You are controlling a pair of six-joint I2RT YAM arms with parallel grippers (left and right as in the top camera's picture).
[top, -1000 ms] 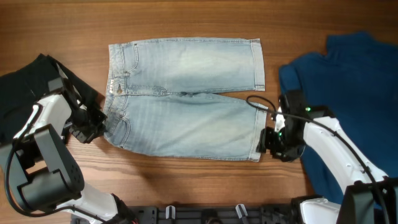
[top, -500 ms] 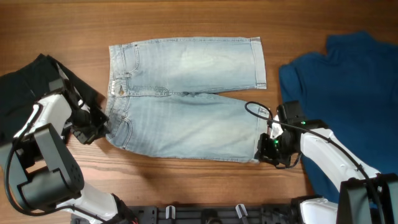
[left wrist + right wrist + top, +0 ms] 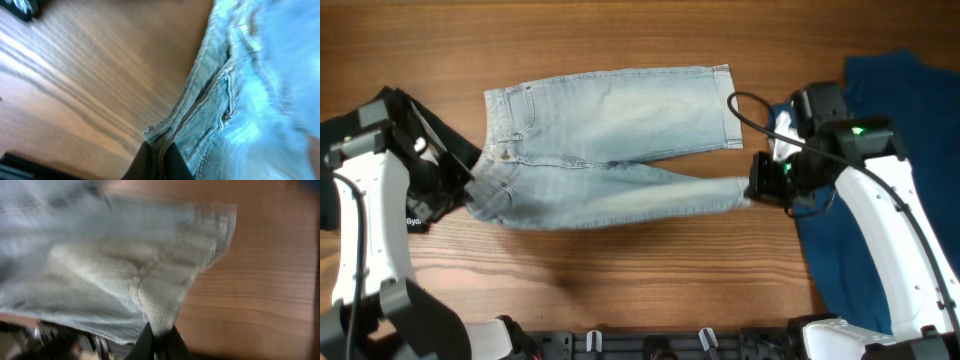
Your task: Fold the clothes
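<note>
The pale denim jeans (image 3: 610,130) lie across the middle of the table, with the near leg raised and pulled taut between both arms. My left gripper (image 3: 466,192) is shut on the waistband corner at the left. In the left wrist view the jeans (image 3: 240,100) hang from the left gripper (image 3: 159,152), with denim pinched between its dark fingers. My right gripper (image 3: 752,190) is shut on the near leg's hem at the right. The right wrist view has the jeans (image 3: 125,265) held up by the right gripper (image 3: 159,336), which clamps the hem corner.
A dark-blue garment (image 3: 905,150) lies spread at the right under my right arm. A black garment (image 3: 360,130) sits at the far left behind my left arm. Bare wooden table (image 3: 620,280) shows in front of the jeans.
My right gripper has shut on the near leg's hem. Both arms have risen and moved toward the far side, lifting the jeans' near edge off the table.
</note>
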